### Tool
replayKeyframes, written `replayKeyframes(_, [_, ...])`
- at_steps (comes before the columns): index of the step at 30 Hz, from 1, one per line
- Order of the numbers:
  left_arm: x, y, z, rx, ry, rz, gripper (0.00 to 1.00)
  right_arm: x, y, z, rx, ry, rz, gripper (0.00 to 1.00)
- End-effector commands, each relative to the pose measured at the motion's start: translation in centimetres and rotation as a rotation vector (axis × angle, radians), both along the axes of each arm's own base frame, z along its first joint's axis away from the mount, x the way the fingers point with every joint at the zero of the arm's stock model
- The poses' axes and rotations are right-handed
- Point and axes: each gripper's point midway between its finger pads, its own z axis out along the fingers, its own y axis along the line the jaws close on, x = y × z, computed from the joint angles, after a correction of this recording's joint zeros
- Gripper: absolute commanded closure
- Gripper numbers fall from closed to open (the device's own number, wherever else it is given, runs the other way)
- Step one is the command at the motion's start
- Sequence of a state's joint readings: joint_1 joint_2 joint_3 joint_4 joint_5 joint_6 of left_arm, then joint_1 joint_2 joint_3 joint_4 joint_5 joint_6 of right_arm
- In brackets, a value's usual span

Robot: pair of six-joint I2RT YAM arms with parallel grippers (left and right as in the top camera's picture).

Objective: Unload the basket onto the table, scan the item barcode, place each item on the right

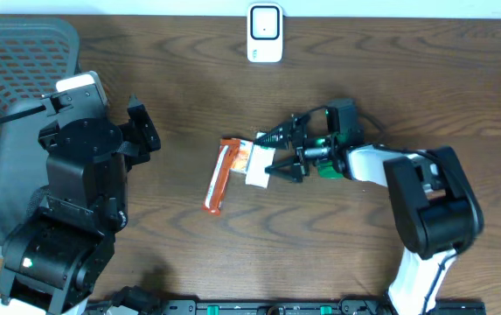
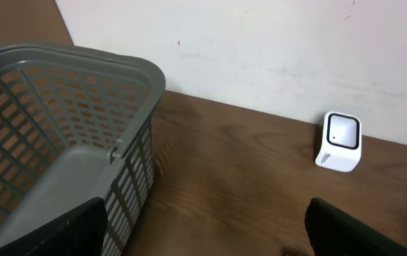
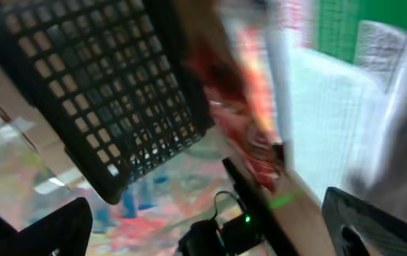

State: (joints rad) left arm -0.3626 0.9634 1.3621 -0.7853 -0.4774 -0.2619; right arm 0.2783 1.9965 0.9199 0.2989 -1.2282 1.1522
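Overhead, the bench is dark brown wood with a strong grain, and it fills nearly the whole frame. The left wrist view shows a plain white wall with a few scuffs, rising where the bench ends. A grey plastic basket with lattice sides stands at the far left edge. A small white barcode scanner with a dark-rimmed window stands at the back of the bench, near the middle and against the wall.

The snack packet lies flat near the centre of the bench, well apart from both scanner and basket. It is a long, narrow orange-red wrapper lying at a slant. Beside its upper end is a separate white and orange packet that points toward the right arm. No barcode can be made out on it.

The right jaws are spread wide just beside that white and orange packet. Whether a tip touches it cannot be told. The right wrist view is blurred, with both fingers far apart at the lower corners.

The left arm sits by the basket. The left jaws are open and hold nothing, their dark fingers wide apart in the left wrist view.
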Motion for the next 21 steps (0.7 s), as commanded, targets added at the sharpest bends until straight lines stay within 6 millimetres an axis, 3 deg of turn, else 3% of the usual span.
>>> replayKeyframes(1, [-0.1,0.2,-0.3,0.002,0.003,0.013,0.11,0.2,0.3,3.9,0.004,-0.19,0.002,0.01])
replayKeyframes(4, [-0.1,0.2,-0.3,0.002,0.003,0.013,0.11,-0.7,1.1,5.6,-0.031,-0.246,0.006,0.01])
replayKeyframes(8, [-0.1,0.2,-0.3,0.002,0.003,0.013,0.11,-3.9,2.3,5.4,-0.156,-0.309,0.064,0.01])
replayKeyframes(13, [-0.1,0.2,-0.3,0.002,0.003,0.013,0.11,-8.2,5.5,6.0,-0.126,-0.594,0.28,0.01])
replayKeyframes(15, [-0.1,0.2,-0.3,0.002,0.003,0.013,0.11,-8.2,6.5,4.3,-0.223,-0.65,0.28,0.01])
replayKeyframes(19, [-0.1,0.2,-0.3,0.002,0.003,0.013,0.11,-7.8,6.3,0.2,-0.43,-0.38,0.136,0.02])
replayKeyframes(21, [-0.1,0.2,-0.3,0.002,0.003,0.013,0.11,-7.5,6.4,-1.3,-0.468,-0.317,0.093,0.09])
